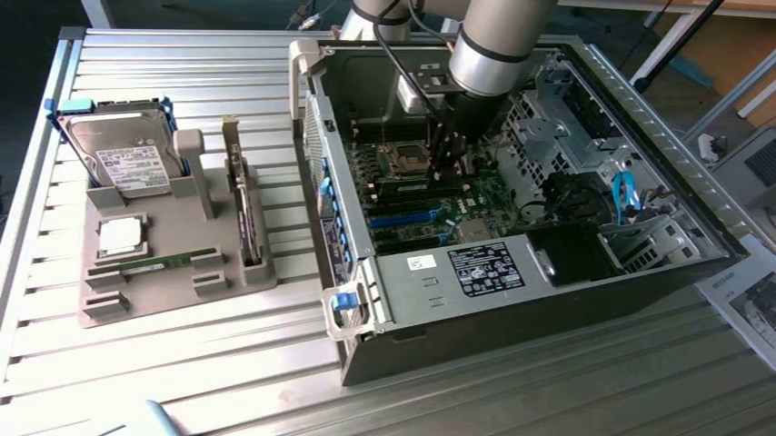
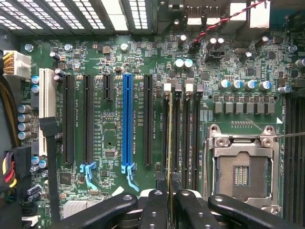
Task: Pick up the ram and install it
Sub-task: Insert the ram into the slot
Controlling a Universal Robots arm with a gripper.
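In the wrist view my gripper (image 2: 170, 196) is shut on the ram (image 2: 169, 143), a thin green stick seen edge-on between the two black fingers (image 2: 155, 207). It hangs lengthwise over the black memory slots (image 2: 180, 138) beside the open processor socket (image 2: 243, 171); I cannot tell whether it touches a slot. From the exterior view, the gripper (image 1: 444, 168) reaches down inside the open computer case (image 1: 363, 300) above the motherboard. A second ram stick (image 1: 158, 263) stands on its long edge in the grey holder tray (image 1: 104, 309) on the exterior view's left.
The tray also carries a hard drive (image 1: 122, 159), a square silver processor (image 1: 122, 236) and an upright expansion card (image 1: 246, 227). A blue expansion slot (image 2: 127, 119), black slots and capacitors (image 2: 243, 85) surround the memory slots. Case walls and drive cages (image 1: 570, 136) hem in the arm.
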